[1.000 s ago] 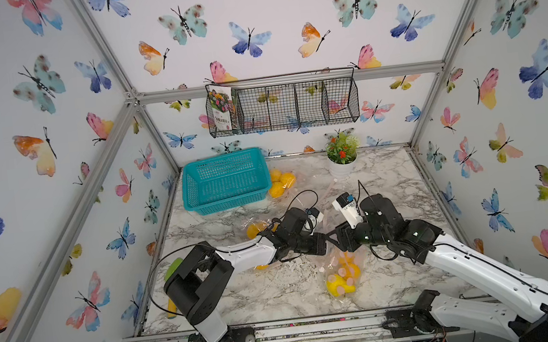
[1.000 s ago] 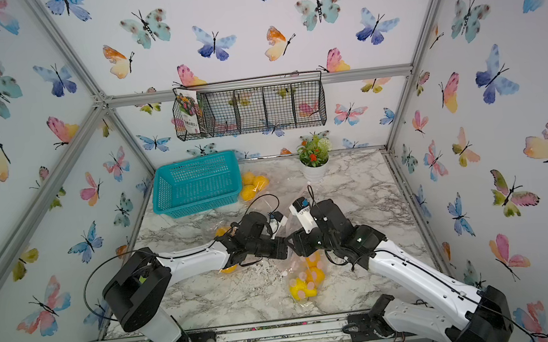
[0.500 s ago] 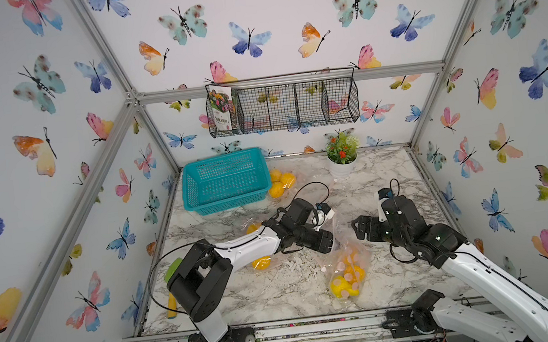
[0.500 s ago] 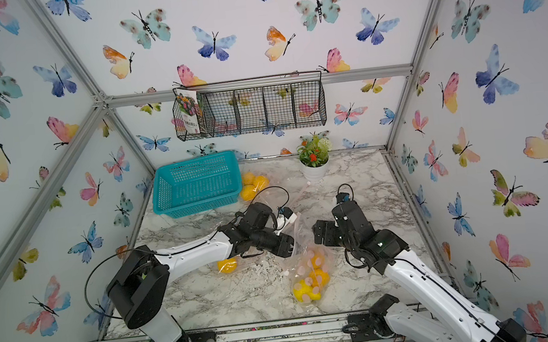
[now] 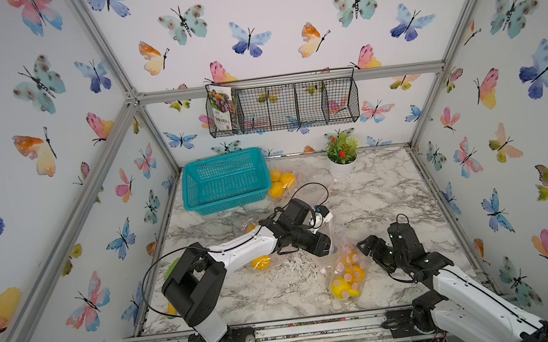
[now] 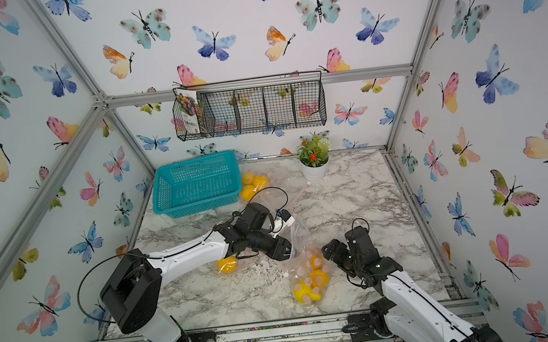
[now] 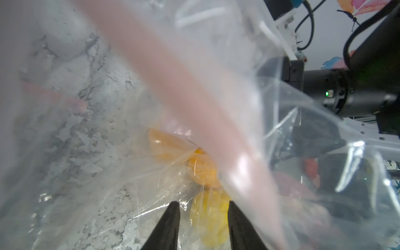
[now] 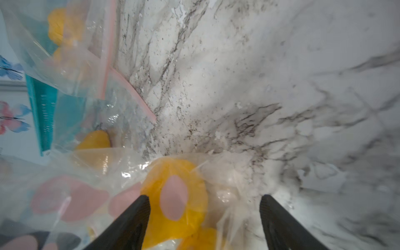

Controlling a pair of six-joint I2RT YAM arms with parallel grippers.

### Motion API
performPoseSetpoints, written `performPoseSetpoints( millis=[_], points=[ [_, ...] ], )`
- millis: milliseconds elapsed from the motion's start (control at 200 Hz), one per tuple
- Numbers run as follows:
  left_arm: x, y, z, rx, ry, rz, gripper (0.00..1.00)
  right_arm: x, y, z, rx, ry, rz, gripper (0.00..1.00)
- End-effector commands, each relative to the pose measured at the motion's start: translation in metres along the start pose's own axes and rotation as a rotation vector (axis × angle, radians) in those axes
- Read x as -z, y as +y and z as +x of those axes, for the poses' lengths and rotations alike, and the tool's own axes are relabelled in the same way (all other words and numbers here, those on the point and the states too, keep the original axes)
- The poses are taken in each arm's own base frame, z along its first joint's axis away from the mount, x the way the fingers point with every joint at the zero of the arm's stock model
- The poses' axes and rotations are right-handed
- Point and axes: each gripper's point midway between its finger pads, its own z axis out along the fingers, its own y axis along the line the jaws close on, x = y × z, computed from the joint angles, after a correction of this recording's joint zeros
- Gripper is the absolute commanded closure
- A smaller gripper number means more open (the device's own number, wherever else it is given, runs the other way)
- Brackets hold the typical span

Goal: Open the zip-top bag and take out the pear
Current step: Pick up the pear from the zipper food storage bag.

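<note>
The clear zip-top bag (image 5: 346,275) (image 6: 308,275), dotted with pink, stands on the marble near the front middle and holds several yellow and orange fruits. I cannot tell which of them is the pear. My left gripper (image 5: 324,247) (image 6: 284,248) is closed on the bag's upper film and holds it up. In the left wrist view, bunched film lies between the fingers of the left gripper (image 7: 203,205) and the pink zip strip (image 7: 173,82) crosses close by. My right gripper (image 5: 365,247) (image 8: 203,199) is open just right of the bag, with an orange fruit (image 8: 179,194) seen through the film.
A teal basket (image 5: 225,180) sits at the back left, with a second bag of yellow fruit (image 5: 280,180) beside it. A potted plant (image 5: 342,157) stands at the back. A bagged yellow fruit (image 5: 261,262) lies under the left forearm. A wire rack (image 5: 283,106) hangs on the back wall.
My right gripper let go of the bag's top, opened, and drew back to the right, then lowered beside the bag. The left gripper kept the bag's top and shifted slightly back.
</note>
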Motion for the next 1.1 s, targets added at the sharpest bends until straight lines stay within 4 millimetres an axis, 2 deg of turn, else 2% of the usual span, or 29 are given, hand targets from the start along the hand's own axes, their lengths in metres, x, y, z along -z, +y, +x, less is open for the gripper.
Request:
performPoseSetpoints(
  millis=[0, 75, 130, 185, 365, 425, 486, 506, 536, 551, 576, 636, 751, 861, 976, 1096],
  points=[
    [0.008, -0.016, 0.013, -0.046, 0.037, 0.071, 0.60, 0.000, 0.045, -0.018, 0.021, -0.031, -0.161, 0.38],
    [0.009, -0.018, 0.016, -0.049, 0.042, 0.085, 0.60, -0.001, 0.054, -0.026, 0.087, -0.042, -0.148, 0.61],
    [0.008, -0.018, 0.018, -0.047, 0.045, 0.093, 0.60, 0.000, 0.065, -0.032, 0.155, -0.046, -0.146, 0.81],
    [0.007, -0.018, 0.019, -0.042, 0.046, 0.102, 0.60, 0.003, 0.077, -0.039, 0.217, -0.047, -0.146, 0.96],
    [0.010, -0.013, 0.006, -0.001, -0.040, 0.070, 0.60, 0.011, 0.123, -0.049, 0.376, 0.012, -0.183, 0.97],
    [0.013, -0.015, -0.001, 0.020, -0.086, 0.073, 0.60, 0.011, 0.123, -0.049, 0.392, 0.026, -0.170, 0.97],
    [0.016, -0.027, -0.006, 0.011, -0.118, 0.132, 0.60, 0.010, 0.112, -0.048, 0.397, 0.038, -0.113, 0.97],
    [0.017, -0.030, -0.006, 0.008, -0.124, 0.151, 0.59, 0.010, 0.105, -0.048, 0.393, 0.037, -0.084, 0.95],
    [0.017, -0.033, -0.006, 0.008, -0.127, 0.166, 0.59, 0.009, 0.096, -0.046, 0.384, 0.042, -0.051, 0.86],
    [0.017, -0.034, -0.006, 0.010, -0.124, 0.169, 0.58, 0.009, 0.089, -0.046, 0.375, 0.040, -0.022, 0.76],
    [0.017, -0.033, -0.005, 0.016, -0.119, 0.163, 0.59, 0.009, 0.079, -0.044, 0.367, 0.044, 0.009, 0.64],
    [0.014, -0.024, 0.000, 0.025, -0.090, 0.113, 0.58, 0.011, 0.066, -0.035, 0.345, 0.063, 0.031, 0.44],
    [0.007, 0.002, 0.016, 0.065, -0.020, -0.012, 0.58, 0.011, 0.062, -0.007, 0.293, 0.142, -0.067, 0.24],
    [0.001, 0.015, 0.026, 0.092, 0.019, -0.052, 0.59, 0.004, 0.055, 0.023, 0.249, 0.262, -0.149, 0.03],
    [-0.003, 0.023, 0.032, 0.114, 0.034, -0.070, 0.59, -0.009, 0.047, 0.046, 0.202, 0.372, -0.206, 0.02],
    [-0.006, 0.029, 0.038, 0.125, 0.049, -0.085, 0.59, -0.023, 0.047, 0.045, 0.191, 0.378, -0.222, 0.09]
  ],
)
